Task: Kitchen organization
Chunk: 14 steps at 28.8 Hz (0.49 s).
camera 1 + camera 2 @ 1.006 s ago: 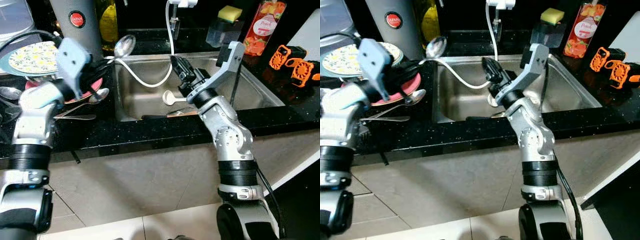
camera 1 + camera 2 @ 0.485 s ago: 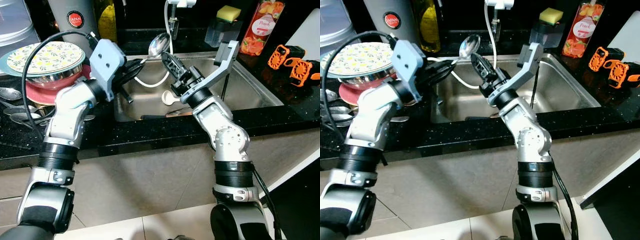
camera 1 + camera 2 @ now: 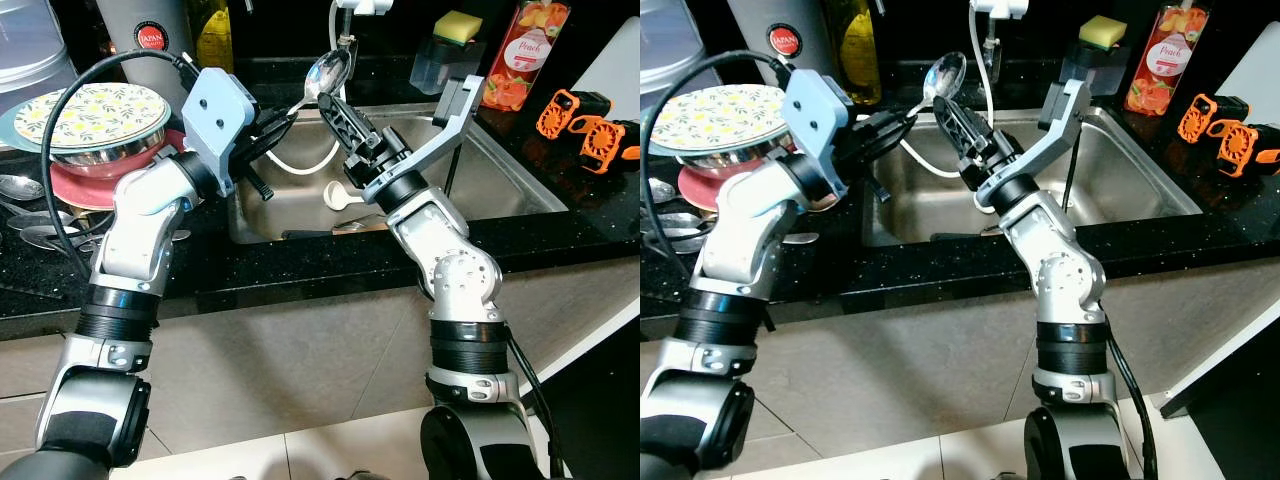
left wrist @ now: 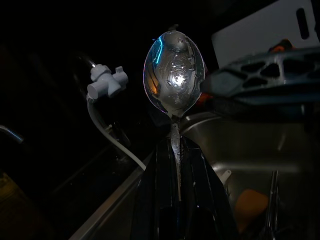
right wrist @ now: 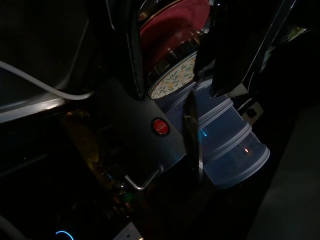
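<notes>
Fingers of left gripper clamped on spoon handle, bowl projecting beyond tips above sink; right gripper fingers apart beside bowl: centre, then close squarely.

Both arms raised, left gripper fingers clamped together, right gripper fingers parted.

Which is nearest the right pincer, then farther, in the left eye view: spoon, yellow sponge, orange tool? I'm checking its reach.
1. Spoon, held up just beside the right pincer.
2. Yellow sponge, behind the sink on the right.
3. Orange tool, far right on the counter.
</notes>
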Available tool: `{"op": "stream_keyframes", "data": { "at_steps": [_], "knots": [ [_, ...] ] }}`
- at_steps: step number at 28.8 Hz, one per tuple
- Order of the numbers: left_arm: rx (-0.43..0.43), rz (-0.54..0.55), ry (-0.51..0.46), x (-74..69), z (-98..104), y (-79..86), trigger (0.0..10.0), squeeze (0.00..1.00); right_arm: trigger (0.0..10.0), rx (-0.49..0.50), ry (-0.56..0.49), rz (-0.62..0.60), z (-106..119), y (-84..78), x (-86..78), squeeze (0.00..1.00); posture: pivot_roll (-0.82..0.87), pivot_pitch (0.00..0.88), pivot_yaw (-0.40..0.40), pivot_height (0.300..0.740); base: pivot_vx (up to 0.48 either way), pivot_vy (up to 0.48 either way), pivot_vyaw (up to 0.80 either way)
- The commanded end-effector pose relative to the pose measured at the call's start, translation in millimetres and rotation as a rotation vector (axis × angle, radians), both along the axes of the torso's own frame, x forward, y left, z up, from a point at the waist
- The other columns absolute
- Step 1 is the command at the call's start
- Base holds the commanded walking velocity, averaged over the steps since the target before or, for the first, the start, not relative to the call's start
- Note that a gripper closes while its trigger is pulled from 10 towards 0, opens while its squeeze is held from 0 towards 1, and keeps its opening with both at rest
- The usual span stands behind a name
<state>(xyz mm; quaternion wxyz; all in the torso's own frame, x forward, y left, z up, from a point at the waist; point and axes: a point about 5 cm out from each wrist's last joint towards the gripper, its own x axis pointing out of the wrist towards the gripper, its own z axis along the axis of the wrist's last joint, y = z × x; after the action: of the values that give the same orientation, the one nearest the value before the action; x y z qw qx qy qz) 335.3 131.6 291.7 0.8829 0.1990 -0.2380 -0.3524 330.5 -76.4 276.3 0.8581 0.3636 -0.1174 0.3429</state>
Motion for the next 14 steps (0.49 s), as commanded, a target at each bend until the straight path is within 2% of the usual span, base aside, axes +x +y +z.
{"op": "stream_keyframes", "data": {
  "at_steps": [1,9,14],
  "knots": [
    [-0.028,-0.020,0.015,-3.5,-2.6,-5.6,10.0,0.00,10.0,0.009,-0.012,-0.003,5.3,-0.2,-0.6,0.00,0.09,0.000,-0.043,0.740,0.000,0.000,0.00],
    [-0.013,-0.045,0.076,-4.9,-19.0,-12.9,10.0,0.00,10.0,0.013,-0.013,-0.020,7.1,-0.8,0.8,0.00,0.09,0.000,-0.040,0.740,0.000,0.000,0.00],
    [-0.036,-0.003,0.098,-0.2,-24.0,-9.9,10.0,0.00,10.0,-0.004,-0.025,-0.025,7.0,0.5,-0.6,0.00,0.08,0.000,-0.037,0.740,0.000,0.000,0.00]
  ]
}}
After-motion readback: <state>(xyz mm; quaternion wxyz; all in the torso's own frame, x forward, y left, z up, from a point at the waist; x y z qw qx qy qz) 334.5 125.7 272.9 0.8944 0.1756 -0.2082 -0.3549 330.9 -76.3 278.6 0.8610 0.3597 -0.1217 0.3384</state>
